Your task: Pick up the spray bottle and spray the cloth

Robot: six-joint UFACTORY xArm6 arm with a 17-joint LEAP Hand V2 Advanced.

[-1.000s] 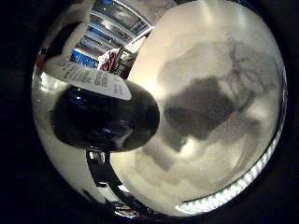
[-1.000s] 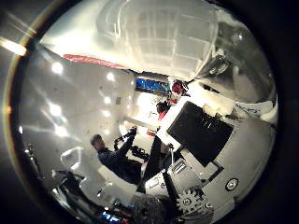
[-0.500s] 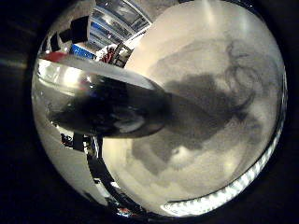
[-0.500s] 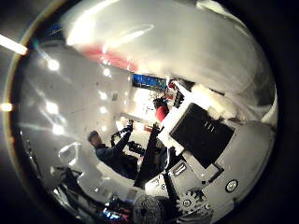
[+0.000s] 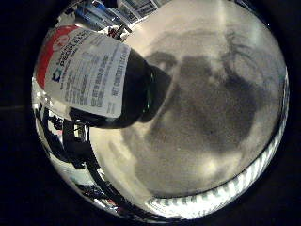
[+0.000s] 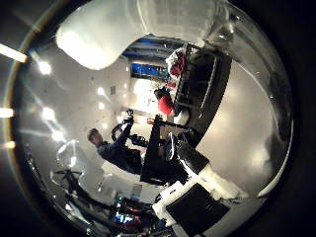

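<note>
The spray bottle (image 5: 94, 75) fills the near part of the little finger side palm view, close to the palm. It has a dark body, a white printed label and a red part at one end. It lies tilted above the white table (image 5: 221, 165), where its shadow and the hand's shadow fall away from it. In the thumb side palm view a white rounded part (image 6: 109, 35) of the bottle sits close by, and my hand's (image 6: 202, 89) black and white fingers curl in beside it.
The thumb side palm view looks out at the room: ceiling lights, a blue screen (image 6: 148, 71) and dark equipment (image 6: 148, 158) far off. The white table has a striped cloth on it, at the edge of the view.
The bottle has turned against the palm: a second ago its dark end faced the camera, now its labelled side does. The thumb side view has swung, and the fingers now sit elsewhere in it.
</note>
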